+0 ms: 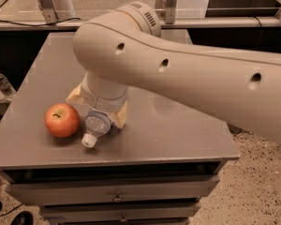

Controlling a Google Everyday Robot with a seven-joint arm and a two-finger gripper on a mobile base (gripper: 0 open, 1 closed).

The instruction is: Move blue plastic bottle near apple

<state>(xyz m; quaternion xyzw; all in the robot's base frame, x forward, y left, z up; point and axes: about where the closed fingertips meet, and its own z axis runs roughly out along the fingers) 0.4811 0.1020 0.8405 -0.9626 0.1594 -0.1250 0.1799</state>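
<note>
Nearest: drawers [117, 198] under the table front, two small pulls showing. Grey table [187, 130] above them. Near the front-left edge the bottle [97, 124] points its white cap [88, 141] down and toward the near side, cap at or just on the tabletop, body running up and back under my wrist. Apple [62, 120] sits on the table just left of the bottle, stem dimple up; cap is just beside it, can't tell if they touch. My gripper [99, 112] is low over the table right behind the cap, open around the bottle, with a cream finger [122, 116] on its right and another on its left, further back; most of the bottle body is hidden there. My arm [178, 74] runs from the wrist up and off to the right, covering the table's middle. Far left, off the table edge, a small bottle [0, 81] stands lower down. Far side: a dark bench [225, 25] along the table's back edge, and a white machine base [51, 1] at the far left.
</note>
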